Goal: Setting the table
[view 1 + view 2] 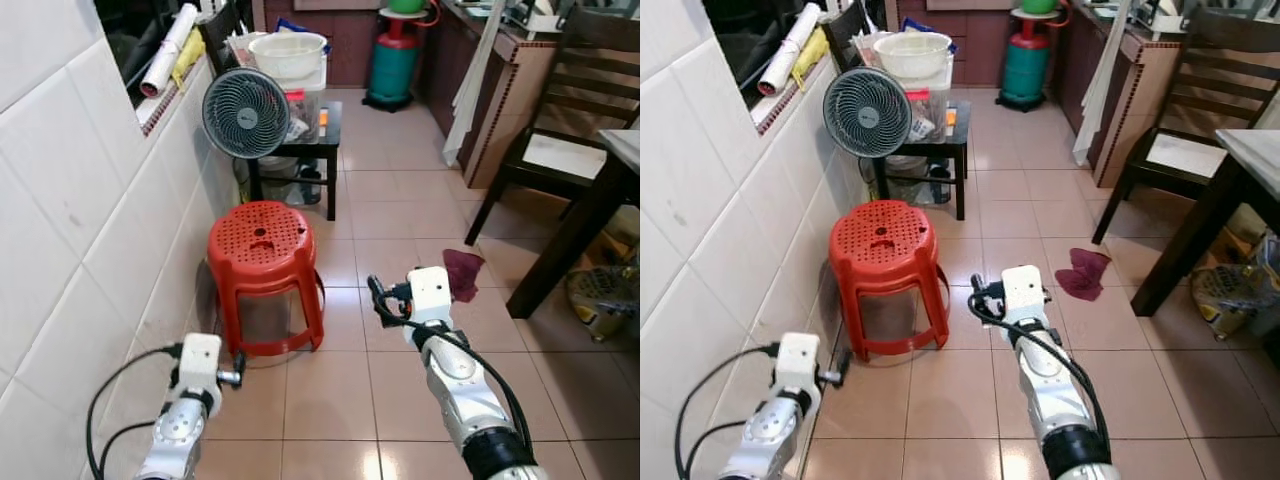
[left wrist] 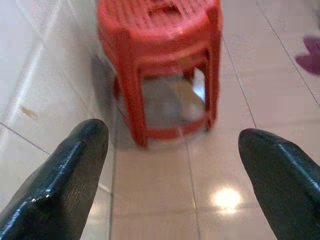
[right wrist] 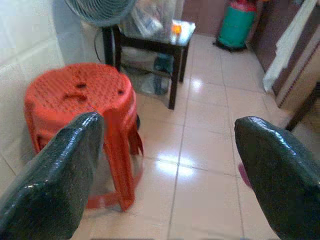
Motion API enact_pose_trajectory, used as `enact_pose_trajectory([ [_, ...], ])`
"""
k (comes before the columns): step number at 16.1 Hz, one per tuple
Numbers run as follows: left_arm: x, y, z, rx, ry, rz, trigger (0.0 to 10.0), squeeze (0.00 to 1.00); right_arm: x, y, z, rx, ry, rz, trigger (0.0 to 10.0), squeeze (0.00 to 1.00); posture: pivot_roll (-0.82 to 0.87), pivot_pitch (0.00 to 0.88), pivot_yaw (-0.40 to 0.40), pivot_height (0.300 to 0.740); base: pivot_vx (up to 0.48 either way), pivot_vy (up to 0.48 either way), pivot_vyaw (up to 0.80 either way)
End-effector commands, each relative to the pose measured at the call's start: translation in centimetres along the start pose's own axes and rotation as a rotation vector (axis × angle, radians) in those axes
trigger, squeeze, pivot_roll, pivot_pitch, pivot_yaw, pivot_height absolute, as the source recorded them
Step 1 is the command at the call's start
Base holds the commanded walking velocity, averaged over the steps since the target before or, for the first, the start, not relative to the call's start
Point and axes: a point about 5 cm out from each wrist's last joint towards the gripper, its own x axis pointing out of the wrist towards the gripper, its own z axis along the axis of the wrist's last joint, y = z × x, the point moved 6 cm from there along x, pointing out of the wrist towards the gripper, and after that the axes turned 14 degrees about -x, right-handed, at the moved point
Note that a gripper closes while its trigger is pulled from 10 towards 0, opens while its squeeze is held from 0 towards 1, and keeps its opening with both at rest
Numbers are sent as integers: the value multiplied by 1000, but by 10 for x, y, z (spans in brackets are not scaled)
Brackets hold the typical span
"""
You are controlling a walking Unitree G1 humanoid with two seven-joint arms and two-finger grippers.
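Left gripper [image 2: 170, 170] & right gripper [image 3: 165, 170] both spread wide w/ nothing held, raised near one red stool [image 1: 262, 270] by the wall; one fan [image 1: 246, 113] behind stool, one table [image 1: 585, 225] to its right.

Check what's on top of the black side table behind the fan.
On the black side table: a white basin atop a clear plastic container, plus something small and orange. The fan covers the table's left part.

The red stool [image 1: 262, 270] looks like moulded plastic with a perforated seat. Floor tiles [image 1: 340, 380] and white wall tiles [image 1: 60, 200] are glossy and smooth; the chair [image 1: 560, 120] is dark wood.
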Motion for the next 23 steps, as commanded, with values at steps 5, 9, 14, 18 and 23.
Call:
enact_pose_trajectory([
  [5, -9, 1, -46, 57, 207, -23, 10000, 0, -9, 7, -48, 12, 178, 19, 10000, 0, -122, 0, 17, 740, 0, 0, 0],
  [9, -21, 6, -76, 107, 352, -2, 10000, 0, -24, 28, -84, -50, 329, 100, 10000, 0, -120, 0, 7, 740, 0, 0, 0],
  [14, -44, 32, -107, 65, 481, 84, 10000, 0, -59, 45, -131, -17, 540, 145, 10000, 0, -111, 0, 0, 740, 0, 0, 0],
  [18, -45, 39, -107, 47, 487, 105, 10000, 0, -96, 41, -170, 12, 715, 139, 10000, 0, -82, 5, 36, 740, 0, 0, 0],
  [23, -37, 56, -86, 27, 445, 136, 10000, 0, -90, 31, -166, 105, 720, 64, 10000, 0, -102, 50, 60, 740, 0, 0, 0],
])
